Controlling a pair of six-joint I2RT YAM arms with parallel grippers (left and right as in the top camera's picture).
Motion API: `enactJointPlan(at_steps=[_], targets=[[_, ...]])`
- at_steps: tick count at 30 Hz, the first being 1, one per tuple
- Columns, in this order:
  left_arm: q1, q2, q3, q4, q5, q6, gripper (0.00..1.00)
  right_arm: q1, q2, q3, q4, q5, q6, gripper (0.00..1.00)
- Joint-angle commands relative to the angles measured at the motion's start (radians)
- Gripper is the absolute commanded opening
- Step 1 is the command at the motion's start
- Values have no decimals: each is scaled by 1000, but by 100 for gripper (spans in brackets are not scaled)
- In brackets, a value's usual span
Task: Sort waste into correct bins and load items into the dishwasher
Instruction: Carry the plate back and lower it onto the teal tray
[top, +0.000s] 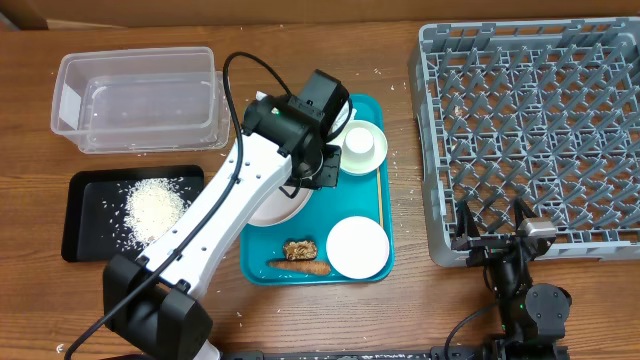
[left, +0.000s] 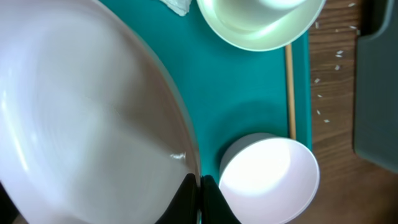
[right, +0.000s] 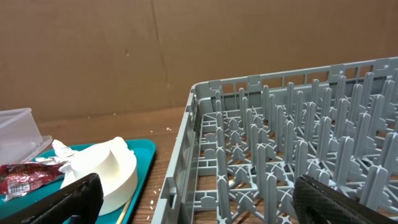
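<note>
We find the left end effector (left: 199, 194) clenched on the thin rim of the large plate (left: 81, 124) over the teal tray (left: 249, 106) at overhead centre, and the right end effector (top: 492, 238) released; so slight a pinch may slip, dropping the large plate onto the smaller dish (left: 267, 180).

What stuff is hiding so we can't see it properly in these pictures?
Overhead: the left arm hides most of the big plate and where the left pincer grips it.
Left wrist: the big plate runs off the left edge; the bowl off the top.
Right wrist: the red wrapper is cut by the left edge; the rack by the right.
</note>
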Motion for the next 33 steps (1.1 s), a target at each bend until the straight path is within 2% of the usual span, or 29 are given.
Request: enactJointPlan(at_steps=[1,12,29,31,33], targets=[[-3,2,-73,64,-8,-31,4,5,-11,-10,4,6,-3,100],[-8,2,-219,238,-3,23,4,5,-11,-10,4,6,-3,100],[-20,42,-248,269,2,49,4,5,-11,-10,4,6,-3,100],[-20,45,-248,265,2,54,9,5,-11,-10,4,6,-3,100],[-20,45,-247,264,3,56,20,5,-11,-10,4,6,-3,100]])
